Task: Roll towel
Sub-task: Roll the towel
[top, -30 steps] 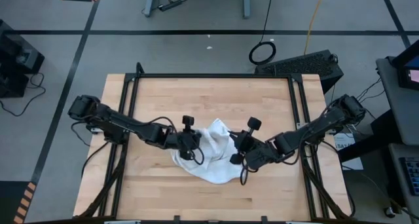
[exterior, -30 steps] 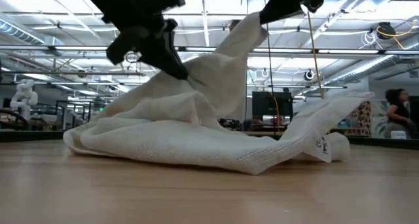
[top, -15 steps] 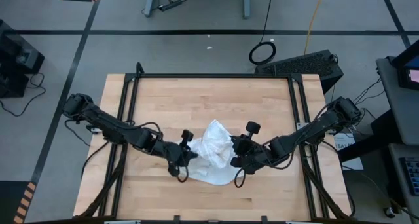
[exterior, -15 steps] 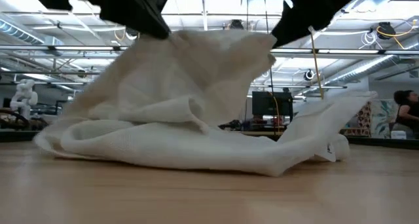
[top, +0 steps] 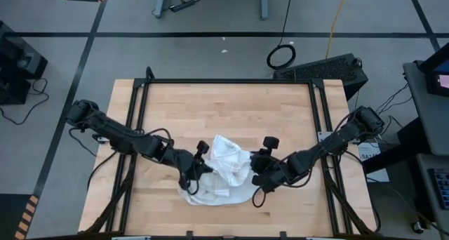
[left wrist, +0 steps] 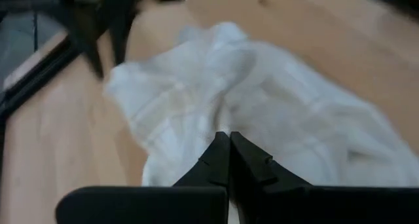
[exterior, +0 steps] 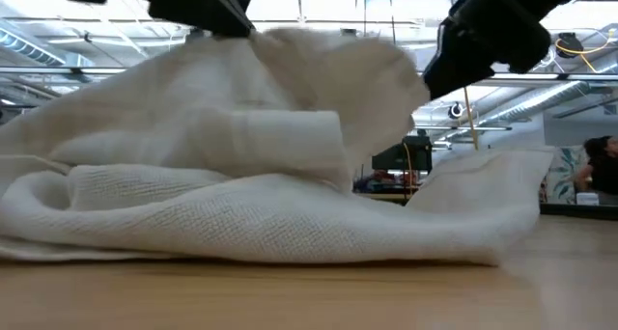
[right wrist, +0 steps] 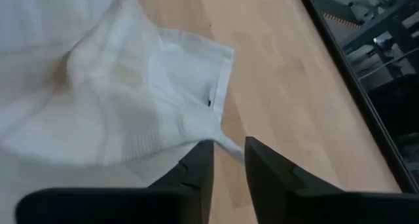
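Observation:
The white towel (top: 223,171) lies crumpled in a heap near the table's near edge. Its lower folds (exterior: 241,224) rest on the wood and its upper part is drawn up between the two grippers. My left gripper (top: 200,170) is at the heap's left side, shut on the cloth (left wrist: 262,86). My right gripper (top: 254,175) is at the heap's right side, opening at a thin edge of the towel (right wrist: 98,86). In the low view, my left gripper holds the cloth from above. My left gripper pinches a raised fold of the towel (left wrist: 226,127) between its two closed fingers, slanting down from the table's left. The cloth rises to the fingers and the rest sags onto the table; how many layers, I cannot tell. My right gripper parts its fingertips at a thin hemmed edge near a corner of the towel (right wrist: 222,143), slanting down from the table's right. The cloth is lifted at the fingers (exterior: 425,74) and falls slack to the table.
Bare wooden tabletop (top: 224,114) lies beyond the towel toward the far edge. Black frame rails (top: 140,121) run along the table's left and right sides. The towel's right flap (exterior: 483,195) lies on the wood.
Both grippers have gone toward the table's near edge, the left staying shut on the towel and the right starting to open. The towel has been dragged with them toward the near edge and has bunched into a tighter heap, with its upper part raised between the grippers.

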